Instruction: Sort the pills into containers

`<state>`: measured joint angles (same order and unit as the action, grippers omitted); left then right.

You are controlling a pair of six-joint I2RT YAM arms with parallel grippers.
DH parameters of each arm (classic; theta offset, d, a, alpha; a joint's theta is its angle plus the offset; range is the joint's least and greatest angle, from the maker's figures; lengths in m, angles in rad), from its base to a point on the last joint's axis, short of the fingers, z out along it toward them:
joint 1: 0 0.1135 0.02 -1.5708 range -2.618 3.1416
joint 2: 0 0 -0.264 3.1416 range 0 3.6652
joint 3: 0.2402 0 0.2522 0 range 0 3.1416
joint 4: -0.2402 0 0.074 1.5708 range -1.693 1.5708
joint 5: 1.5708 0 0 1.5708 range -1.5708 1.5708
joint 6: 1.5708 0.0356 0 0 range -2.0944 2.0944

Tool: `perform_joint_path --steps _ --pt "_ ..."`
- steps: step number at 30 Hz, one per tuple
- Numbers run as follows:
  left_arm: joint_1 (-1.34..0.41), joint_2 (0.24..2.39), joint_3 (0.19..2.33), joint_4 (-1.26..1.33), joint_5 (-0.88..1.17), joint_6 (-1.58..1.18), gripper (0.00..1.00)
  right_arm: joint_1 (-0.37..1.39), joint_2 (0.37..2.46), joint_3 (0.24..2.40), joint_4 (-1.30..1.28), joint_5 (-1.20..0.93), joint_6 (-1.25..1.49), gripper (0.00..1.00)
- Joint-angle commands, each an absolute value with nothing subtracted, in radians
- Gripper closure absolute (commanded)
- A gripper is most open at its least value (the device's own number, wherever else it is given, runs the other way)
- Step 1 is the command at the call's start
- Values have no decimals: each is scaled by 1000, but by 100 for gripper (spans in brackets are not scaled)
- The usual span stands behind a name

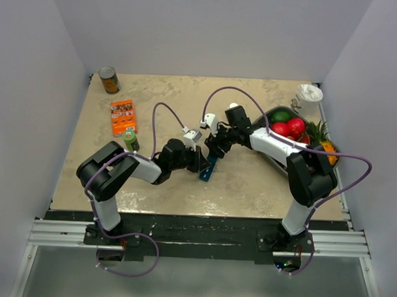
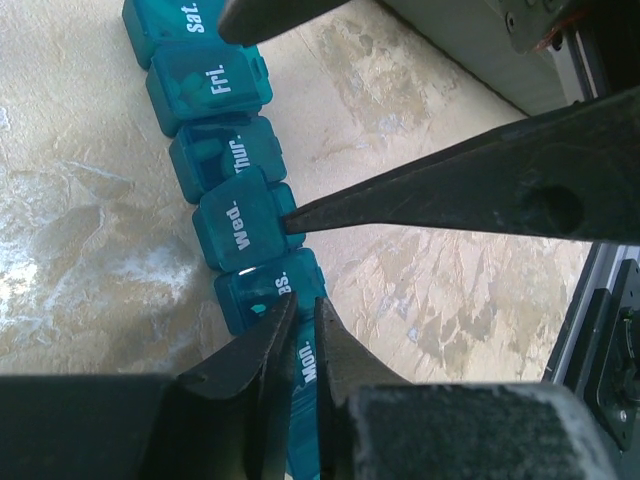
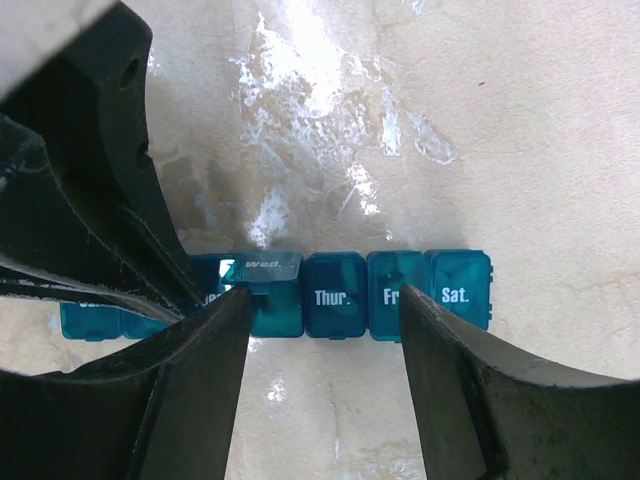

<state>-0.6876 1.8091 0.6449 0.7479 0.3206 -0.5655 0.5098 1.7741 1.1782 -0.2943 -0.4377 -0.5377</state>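
The teal-blue strip of containers lies on the table between both grippers, with lids marked Mon. to Sat.. My left gripper is shut on the Mon. end of the strip. My right gripper is open above the strip. One of its fingertips touches the front edge of the Wed. lid, which stands slightly raised. That finger also shows in the left wrist view, with its tip at the Wed. lid. Pale pill shapes show through the Fri. and Thur. lids.
A brown tin can stands at the back left. An orange packet and a small green bottle lie left of the arms. A grey tray of fruit and a white cup are at the right.
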Motion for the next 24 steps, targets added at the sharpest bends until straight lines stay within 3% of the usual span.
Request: perform_joint_path --steps 1,24 --pt "-690 1810 627 589 282 -540 81 499 1738 1224 -316 -471 -528 35" --pt "-692 1566 609 430 252 -417 67 453 1740 1203 -334 -538 -523 37"
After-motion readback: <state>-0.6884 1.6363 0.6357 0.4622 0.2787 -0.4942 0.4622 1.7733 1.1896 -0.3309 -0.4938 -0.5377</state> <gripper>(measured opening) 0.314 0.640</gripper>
